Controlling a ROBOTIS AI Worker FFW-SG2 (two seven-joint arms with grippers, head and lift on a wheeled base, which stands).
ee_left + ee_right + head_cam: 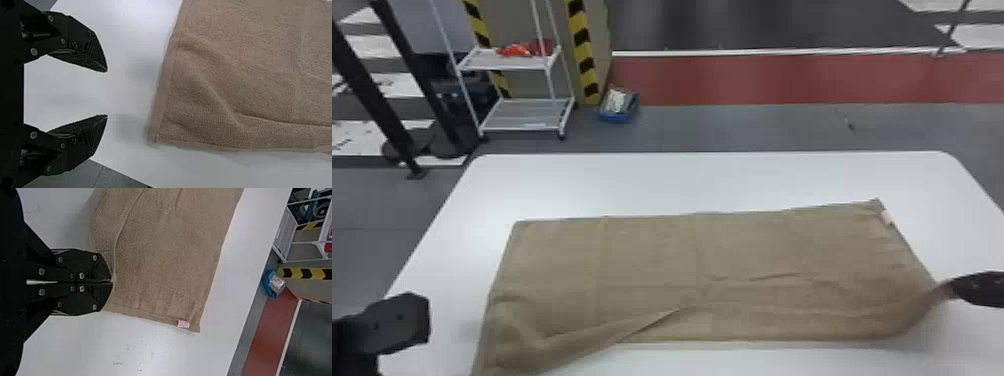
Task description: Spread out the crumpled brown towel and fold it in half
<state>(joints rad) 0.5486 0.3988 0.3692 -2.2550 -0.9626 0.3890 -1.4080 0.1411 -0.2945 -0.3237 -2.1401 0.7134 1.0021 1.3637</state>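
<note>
Head view, I see a white table (707, 175) | beyond it, grey floor (732, 127) | left of centre, a white rack (527, 112) with red items (516, 49) on its upper shelf | blue bin (617, 118) near yellow-and-black striping (585, 62) | red floor band (782, 80) farther right

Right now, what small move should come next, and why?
Probably ease the open left gripper onto the near left corner of the brown towel and close: that corner lies ungripped, while the right gripper pinches the towel near its right edge.
</note>
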